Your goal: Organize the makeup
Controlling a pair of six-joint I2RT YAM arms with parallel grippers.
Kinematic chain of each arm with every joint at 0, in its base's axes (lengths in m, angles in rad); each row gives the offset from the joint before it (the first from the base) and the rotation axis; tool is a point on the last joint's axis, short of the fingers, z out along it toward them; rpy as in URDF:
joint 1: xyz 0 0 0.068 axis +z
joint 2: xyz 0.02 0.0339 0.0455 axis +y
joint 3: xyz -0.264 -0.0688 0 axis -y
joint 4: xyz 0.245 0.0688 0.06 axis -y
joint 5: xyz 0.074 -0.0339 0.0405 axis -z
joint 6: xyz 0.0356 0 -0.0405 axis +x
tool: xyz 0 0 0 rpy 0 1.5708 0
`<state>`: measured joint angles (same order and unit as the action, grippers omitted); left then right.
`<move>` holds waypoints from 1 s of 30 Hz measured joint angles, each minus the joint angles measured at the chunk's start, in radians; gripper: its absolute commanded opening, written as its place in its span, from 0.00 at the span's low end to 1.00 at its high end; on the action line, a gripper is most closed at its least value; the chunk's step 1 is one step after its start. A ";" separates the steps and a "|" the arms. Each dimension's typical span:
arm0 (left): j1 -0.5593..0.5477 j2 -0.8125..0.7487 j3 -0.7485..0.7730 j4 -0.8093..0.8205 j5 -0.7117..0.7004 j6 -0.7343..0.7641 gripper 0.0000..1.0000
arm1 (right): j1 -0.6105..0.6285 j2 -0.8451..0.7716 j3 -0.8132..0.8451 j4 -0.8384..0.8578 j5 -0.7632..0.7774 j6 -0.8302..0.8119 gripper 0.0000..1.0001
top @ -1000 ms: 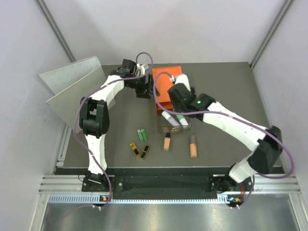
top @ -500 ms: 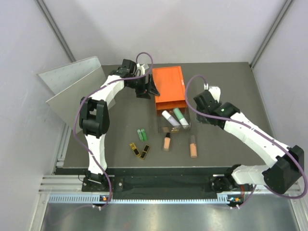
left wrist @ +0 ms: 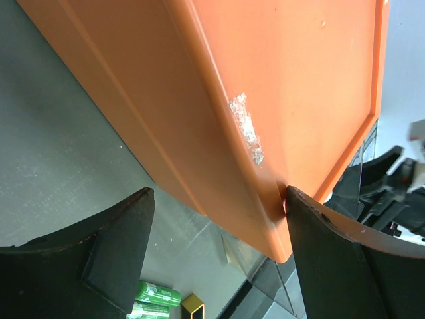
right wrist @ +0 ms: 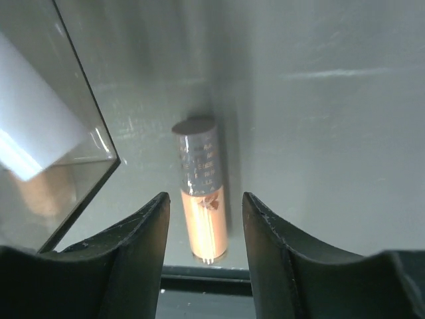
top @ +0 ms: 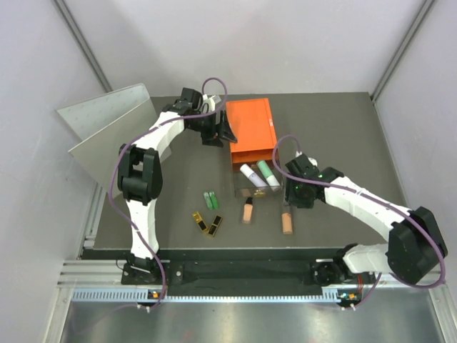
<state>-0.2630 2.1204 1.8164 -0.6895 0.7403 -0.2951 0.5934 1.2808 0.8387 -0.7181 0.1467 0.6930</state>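
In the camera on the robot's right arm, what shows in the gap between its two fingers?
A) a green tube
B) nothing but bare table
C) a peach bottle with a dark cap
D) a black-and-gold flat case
C: in the right wrist view, the peach bottle lies on the table, framed between the two fingers, which stand apart and touch neither side of it.
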 measured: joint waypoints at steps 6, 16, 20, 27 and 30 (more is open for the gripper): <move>0.001 0.000 -0.005 -0.002 0.009 0.000 0.82 | -0.001 0.055 -0.014 0.020 -0.092 0.000 0.47; 0.003 0.001 -0.009 -0.001 0.019 0.003 0.83 | -0.001 0.140 -0.065 0.101 -0.172 0.003 0.30; 0.003 0.001 -0.010 -0.001 0.019 0.003 0.83 | -0.003 0.140 -0.066 0.104 -0.174 0.006 0.14; 0.003 0.005 -0.003 -0.005 0.021 0.002 0.83 | -0.003 0.129 -0.077 0.110 -0.163 0.008 0.00; 0.003 0.011 0.006 -0.014 0.023 0.002 0.83 | -0.002 0.119 -0.086 0.114 -0.155 0.014 0.00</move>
<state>-0.2596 2.1315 1.8229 -0.7033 0.7635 -0.2928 0.5911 1.3998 0.7528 -0.6037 -0.0086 0.7071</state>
